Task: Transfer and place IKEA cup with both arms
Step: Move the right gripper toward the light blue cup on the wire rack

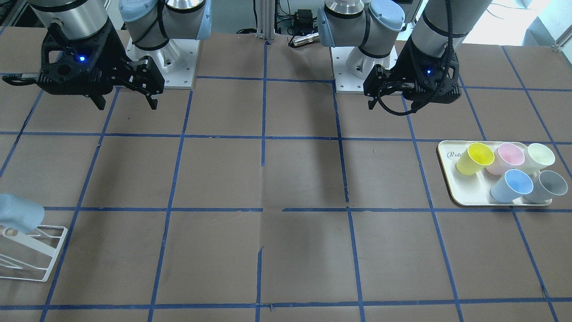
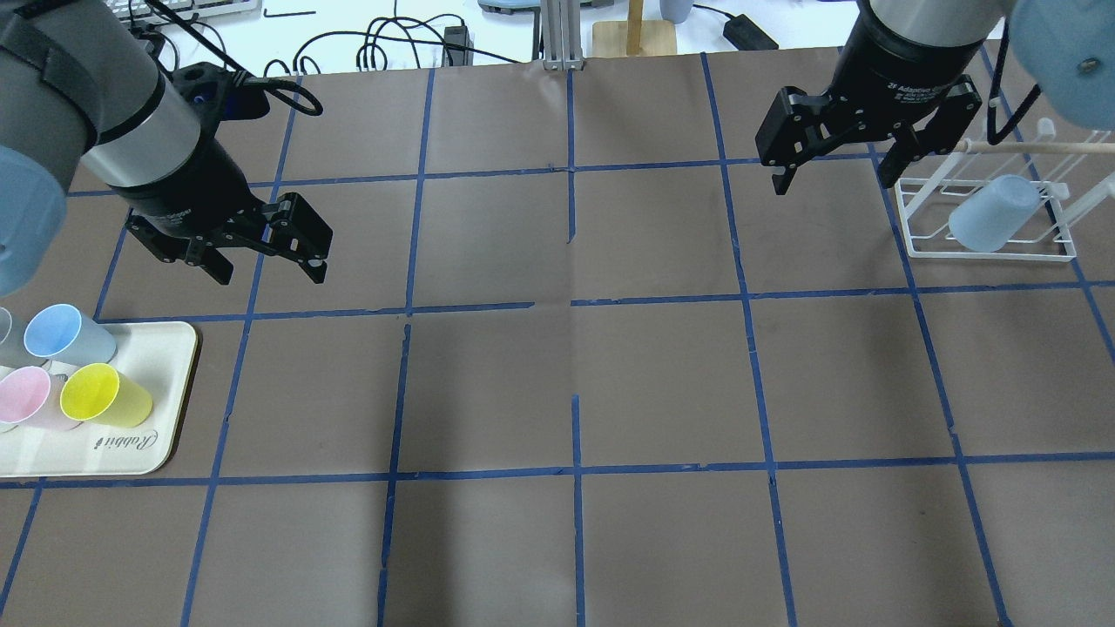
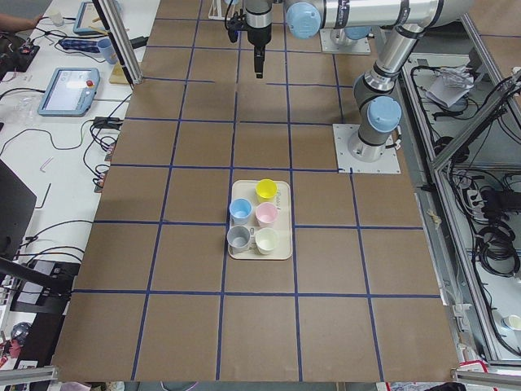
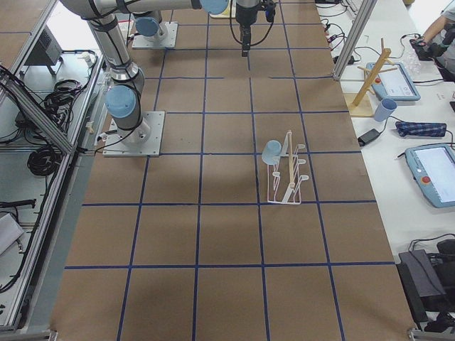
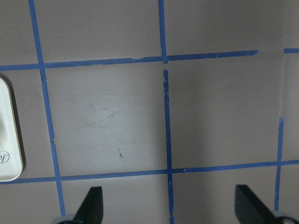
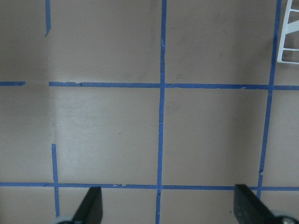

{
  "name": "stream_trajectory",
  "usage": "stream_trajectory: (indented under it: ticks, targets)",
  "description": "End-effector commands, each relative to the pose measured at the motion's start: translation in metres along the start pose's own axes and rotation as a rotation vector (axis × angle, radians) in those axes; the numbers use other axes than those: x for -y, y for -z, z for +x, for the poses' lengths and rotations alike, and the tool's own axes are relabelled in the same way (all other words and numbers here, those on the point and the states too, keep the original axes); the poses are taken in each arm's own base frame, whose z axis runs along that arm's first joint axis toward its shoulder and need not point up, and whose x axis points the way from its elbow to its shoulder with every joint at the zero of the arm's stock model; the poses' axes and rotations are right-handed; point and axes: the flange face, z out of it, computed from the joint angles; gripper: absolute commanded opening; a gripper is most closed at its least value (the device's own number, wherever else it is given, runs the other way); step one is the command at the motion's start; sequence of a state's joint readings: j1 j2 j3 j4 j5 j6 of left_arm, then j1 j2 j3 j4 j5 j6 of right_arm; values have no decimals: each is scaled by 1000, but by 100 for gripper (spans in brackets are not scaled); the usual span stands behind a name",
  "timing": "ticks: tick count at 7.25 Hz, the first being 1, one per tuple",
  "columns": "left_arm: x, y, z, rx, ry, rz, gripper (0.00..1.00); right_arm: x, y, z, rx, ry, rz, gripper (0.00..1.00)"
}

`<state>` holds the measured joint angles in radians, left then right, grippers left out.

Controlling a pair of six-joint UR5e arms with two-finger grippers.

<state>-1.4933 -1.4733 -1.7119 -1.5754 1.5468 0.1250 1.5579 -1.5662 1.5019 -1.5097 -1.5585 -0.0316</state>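
Observation:
The IKEA cup, a pale light-blue tumbler, hangs tilted on the white wire rack. It also shows in the front view and the right side view. A brighter blue tumbler lies on the cream tray, also seen in the front view. My left gripper is open and empty above the table, beside the tray. My right gripper is open and empty, just left of the rack. Both wrist views show open fingers over bare table.
The tray also holds a yellow cup, a pink cup, a cream cup and a grey cup. Blue tape lines grid the brown table. The tray's edge and a rack corner show in the wrist views.

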Motion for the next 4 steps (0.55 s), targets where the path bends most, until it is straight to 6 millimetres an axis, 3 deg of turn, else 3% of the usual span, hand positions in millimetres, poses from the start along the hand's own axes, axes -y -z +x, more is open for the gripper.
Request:
stream_trajectory:
  ticks: [1,3,4]
  targets:
    - [0,1,1,3,0,0,100,17,4,52,-3,-44,50,100]
    - [0,1,1,3,-2,2,100,39,-11,133,-12,-68,98,100]
    - [1,1,4,-1,-6,2,100,49,-26,158,-14,16,77,100]
